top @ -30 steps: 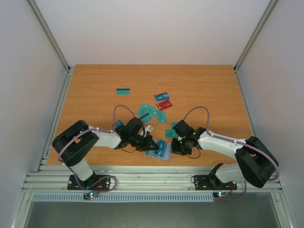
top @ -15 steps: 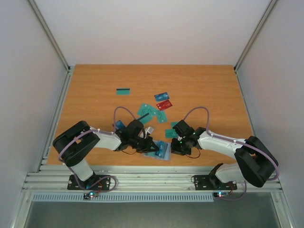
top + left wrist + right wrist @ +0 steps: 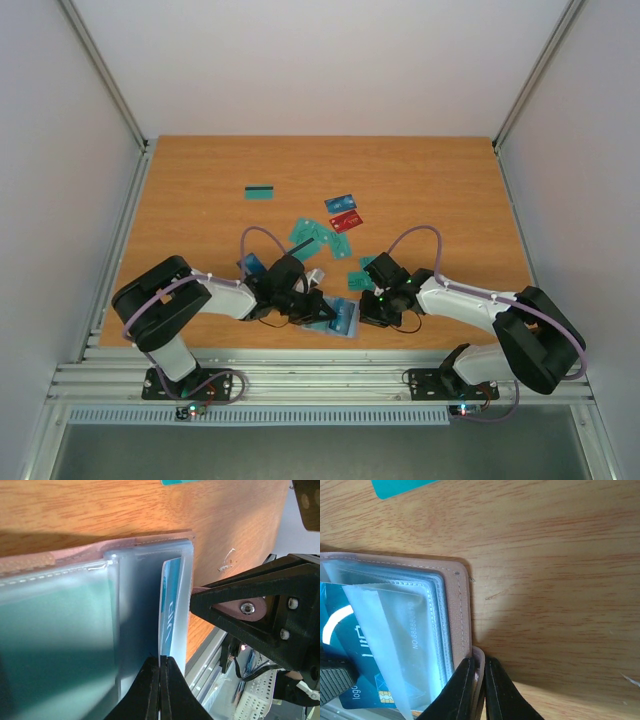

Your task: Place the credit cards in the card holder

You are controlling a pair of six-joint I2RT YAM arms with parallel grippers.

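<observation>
- Teal-blue plastic credit card point(image 3: 170, 605), pinched edge-on in our left gripper point(image 3: 160, 664), pointed lengthwise into the clear sleeve point(image 3: 142, 610).
- Our right gripper point(image 3: 479, 667) clamped the tan leather card holder point(image 3: 462, 605) by its edge.

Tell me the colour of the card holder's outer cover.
Pinkish tan with pale stitching; the card holder shows it best in the right wrist view.
</observation>
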